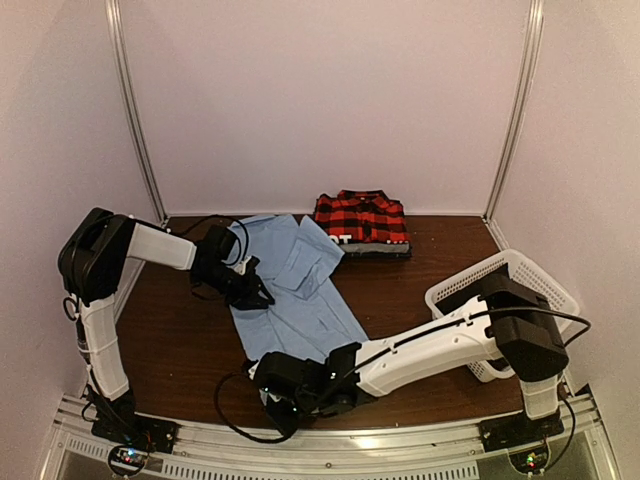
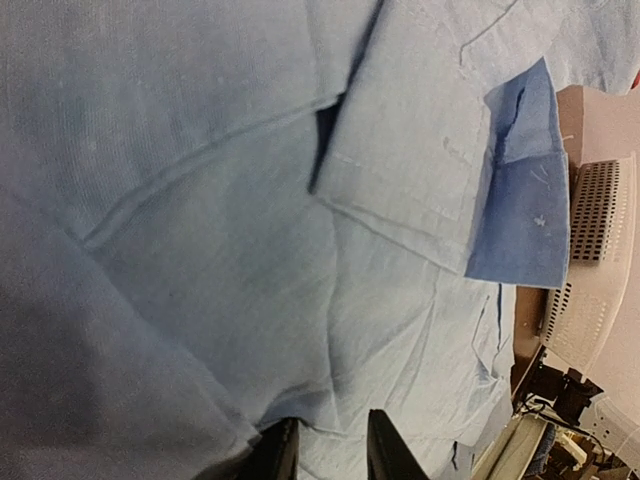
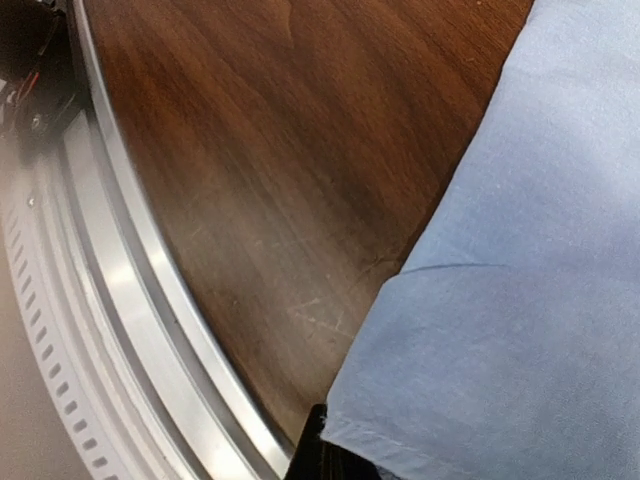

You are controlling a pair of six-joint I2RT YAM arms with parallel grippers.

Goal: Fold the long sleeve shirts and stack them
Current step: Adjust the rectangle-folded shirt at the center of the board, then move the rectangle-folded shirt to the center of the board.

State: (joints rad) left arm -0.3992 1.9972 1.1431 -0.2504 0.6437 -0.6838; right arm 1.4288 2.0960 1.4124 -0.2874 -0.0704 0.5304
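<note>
At least three shirts are seen on the brown table [image 1: 180, 340]. One light blue shirt [image 1: 300, 300] is spread out flat in the middle of the table, with its top part at the back and its bottom edge near the arms. One red-and-black shirt [image 1: 362, 220] is folded up and is set at the back of the table, just behind and to the right of the blue one. One white basket [image 1: 545, 275] is placed at the right side, well apart from the shirts. The left gripper [image 1: 258, 293] is put down at the left edge of the blue shirt, about halfway up it. From the left wrist, the two dark fingers [image 2: 282, 455] are seen close together with only a thin gap, and blue cloth is seen right at them and between them. A fold of cloth is bunched beside the left finger. It cannot be told if cloth is pinched there. A sleeve end with a darker blue cuff [image 2: 520, 190] is laid across the shirt. The right gripper [image 1: 280, 400] is set low at the near bottom corner of the blue shirt, close to the silver rail [image 3: 130, 300] at the table's near edge. From the right wrist, only a small dark bit of one finger [image 3: 318, 452] is seen, and the shirt's sewn edge is draped over it. That gripper is closed.
</note>
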